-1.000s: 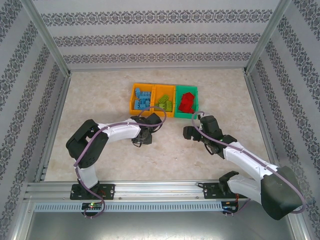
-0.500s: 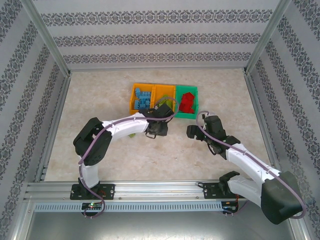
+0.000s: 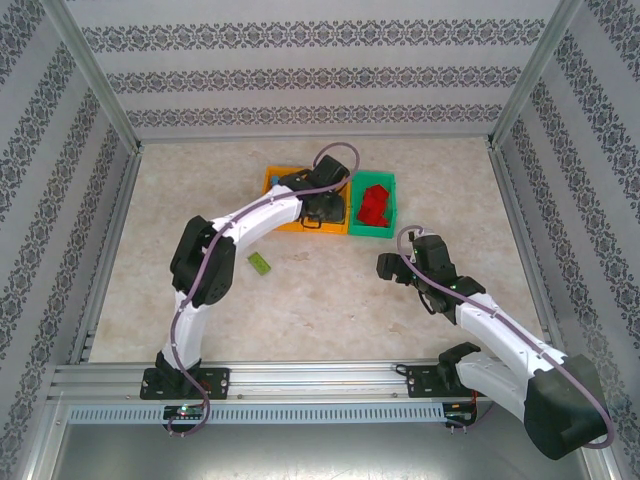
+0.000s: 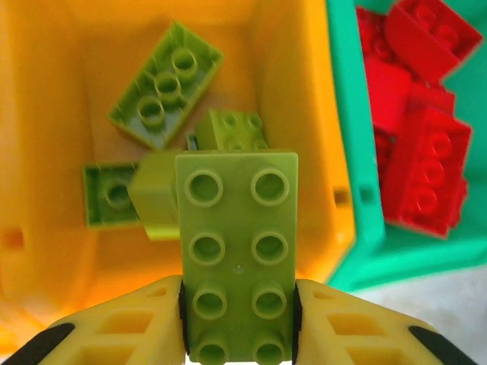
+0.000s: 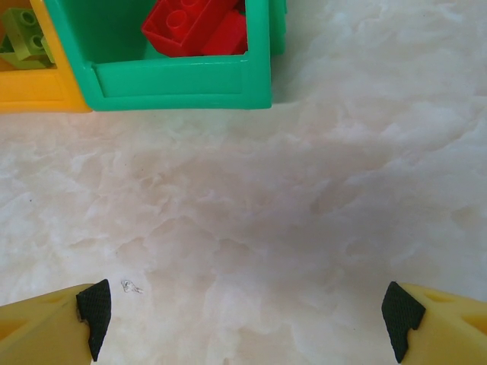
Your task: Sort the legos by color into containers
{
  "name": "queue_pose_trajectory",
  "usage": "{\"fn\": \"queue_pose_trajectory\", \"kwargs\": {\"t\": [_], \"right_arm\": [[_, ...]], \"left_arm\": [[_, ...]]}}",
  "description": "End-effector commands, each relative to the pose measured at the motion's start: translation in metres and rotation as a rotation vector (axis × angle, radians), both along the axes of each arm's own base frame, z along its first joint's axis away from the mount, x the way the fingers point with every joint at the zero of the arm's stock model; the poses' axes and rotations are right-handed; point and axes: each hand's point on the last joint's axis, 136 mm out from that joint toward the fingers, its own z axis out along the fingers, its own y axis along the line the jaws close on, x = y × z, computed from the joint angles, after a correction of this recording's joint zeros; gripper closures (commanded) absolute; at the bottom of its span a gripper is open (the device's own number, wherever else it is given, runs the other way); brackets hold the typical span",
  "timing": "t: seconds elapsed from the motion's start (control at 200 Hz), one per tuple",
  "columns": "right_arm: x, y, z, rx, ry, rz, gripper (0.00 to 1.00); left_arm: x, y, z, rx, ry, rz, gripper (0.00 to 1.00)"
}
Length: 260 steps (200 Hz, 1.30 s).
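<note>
Left wrist view: left gripper (image 4: 237, 319) clamped on a light green two-by-four studded plastic brick (image 4: 237, 251), held over the open top of the middle orange plastic bin (image 4: 46, 114). Inside that bin lie more light green studded bricks (image 4: 166, 84), jumbled, one underside up, all light green as far as visible. Touching its right wall is the green plastic bin (image 4: 346, 114), holding a pile of red studded plastic bricks (image 4: 422, 160).

Top external: three bins in a row toward the far edge of the table (image 3: 200, 180), mid-width. The left orange bin (image 3: 270, 180) is mostly hidden by the left arm; contents can't be told. One loose light green brick (image 3: 260, 262) lies on the table, well apart from the bins on their near side.

Right gripper (image 5: 243, 312): jaws wide, holding nothing, over bare table near the green bin's near wall.
</note>
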Motion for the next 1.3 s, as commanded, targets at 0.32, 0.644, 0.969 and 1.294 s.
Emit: {"fn": "queue_pose_trajectory", "kwargs": {"t": [0.32, 0.644, 0.969, 1.294], "right_arm": [[0.001, 0.0, 0.002, 0.025, -0.002, -0.009, 0.06], [0.001, 0.002, -0.002, 0.033, 0.002, -0.001, 0.05], [0.008, 0.01, -0.004, 0.043, 0.019, 0.024, 0.05], [0.007, 0.007, -0.003, 0.036, 0.017, 0.016, 0.05]], "left_arm": [[0.015, 0.029, 0.017, 0.076, -0.011, 0.025, 0.22], [-0.084, 0.133, 0.004, 0.18, 0.051, 0.284, 0.06], [-0.138, 0.179, -0.048, 0.118, 0.217, 0.447, 0.04], [-0.124, 0.176, -0.075, 0.096, 0.287, 0.446, 0.13]]}}
